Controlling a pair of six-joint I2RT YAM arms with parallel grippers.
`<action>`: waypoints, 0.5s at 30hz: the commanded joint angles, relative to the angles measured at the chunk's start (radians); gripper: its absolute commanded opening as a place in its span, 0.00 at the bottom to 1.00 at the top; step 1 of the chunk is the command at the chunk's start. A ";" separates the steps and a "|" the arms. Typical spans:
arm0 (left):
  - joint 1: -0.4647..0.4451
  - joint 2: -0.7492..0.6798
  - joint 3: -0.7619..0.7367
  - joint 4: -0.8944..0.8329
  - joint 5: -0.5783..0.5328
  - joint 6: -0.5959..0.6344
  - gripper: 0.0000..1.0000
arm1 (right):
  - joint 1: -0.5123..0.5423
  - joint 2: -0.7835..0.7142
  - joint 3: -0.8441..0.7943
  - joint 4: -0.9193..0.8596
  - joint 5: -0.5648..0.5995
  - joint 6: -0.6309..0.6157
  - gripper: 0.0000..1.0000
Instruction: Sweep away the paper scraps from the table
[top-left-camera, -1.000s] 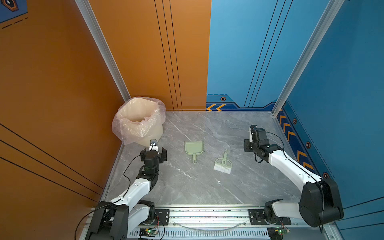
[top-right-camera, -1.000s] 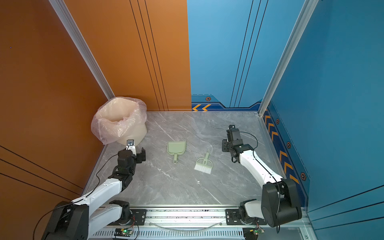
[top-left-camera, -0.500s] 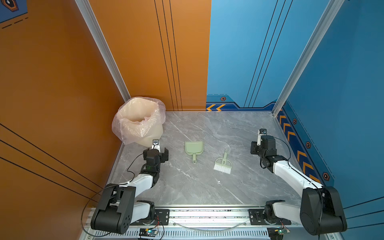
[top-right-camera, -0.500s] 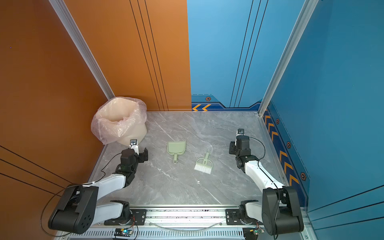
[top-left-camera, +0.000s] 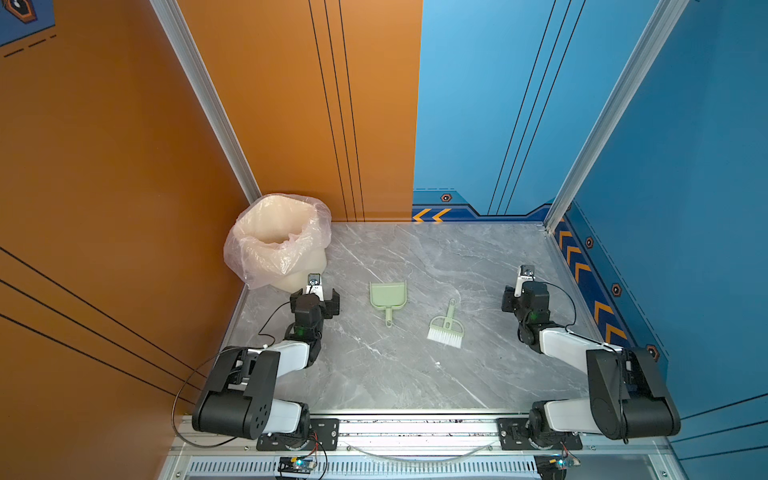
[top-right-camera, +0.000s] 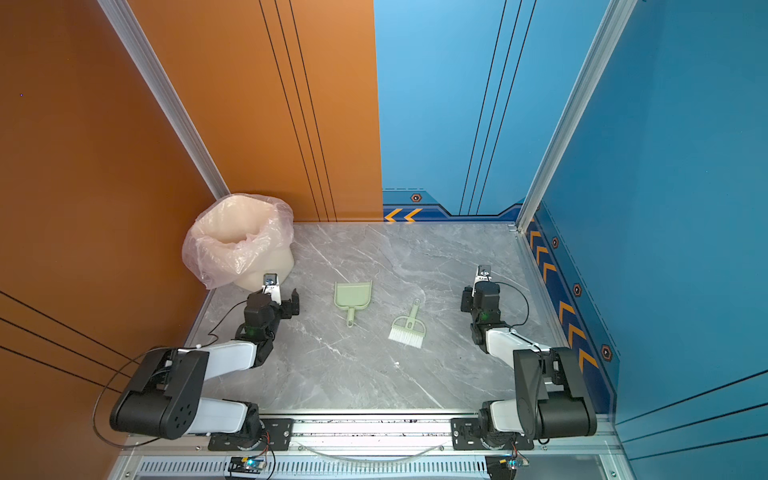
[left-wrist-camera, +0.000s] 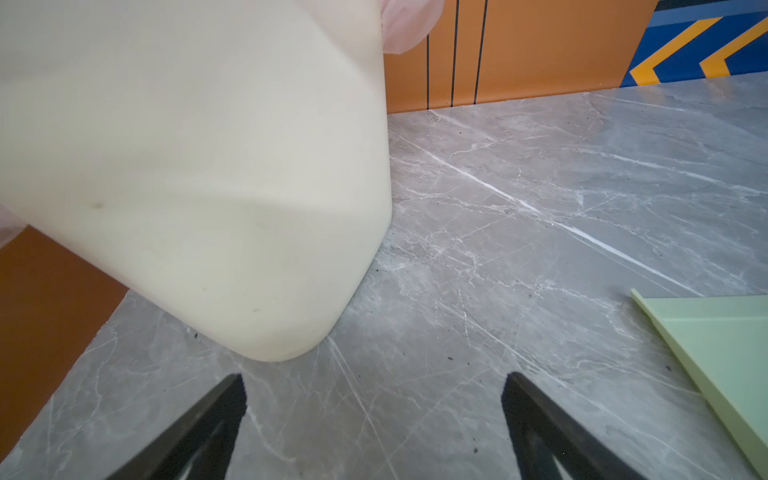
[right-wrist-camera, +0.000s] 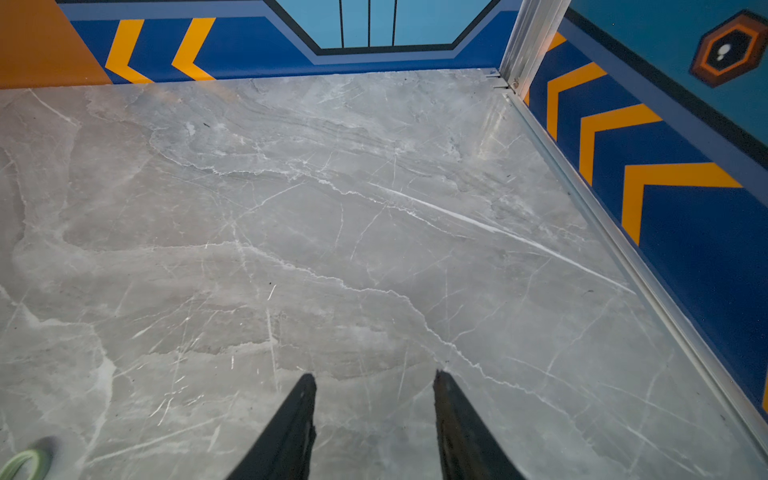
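Finding no coloured paper scraps on grey marble-patterned table (top-left-camera: 415, 374), we judge sweep done; hence pale green plastic dustpan (top-left-camera: 388, 296), matching brush (top-left-camera: 446, 330) lie free. Jaws: left gripper (left-wrist-camera: 374, 388) wide apart, right gripper (right-wrist-camera: 374, 386) half-parted, both empty.

Flat grey marble-patterned table (top-left-camera: 457, 257) (thin white veins throughout), silver metal rim along its edges.

My cell is walled on three sides. Orange panels (top-left-camera: 104, 166) cover my left and the far left; blue panels (top-left-camera: 685, 166) cover the far right and my right. Aluminium posts (top-left-camera: 208, 99) stand at both far corners. A dark blue band (top-left-camera: 457, 212) with orange chevrons runs along the blue panels' base.
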 joint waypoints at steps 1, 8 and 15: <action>0.009 0.054 -0.007 0.115 -0.010 0.019 0.98 | 0.003 0.028 -0.022 0.139 0.029 -0.025 0.48; 0.010 0.129 -0.008 0.192 -0.046 0.010 0.98 | 0.013 0.093 0.003 0.157 0.049 -0.035 0.48; 0.008 0.133 0.006 0.176 -0.077 0.000 0.98 | -0.004 0.094 -0.013 0.186 0.047 -0.015 0.50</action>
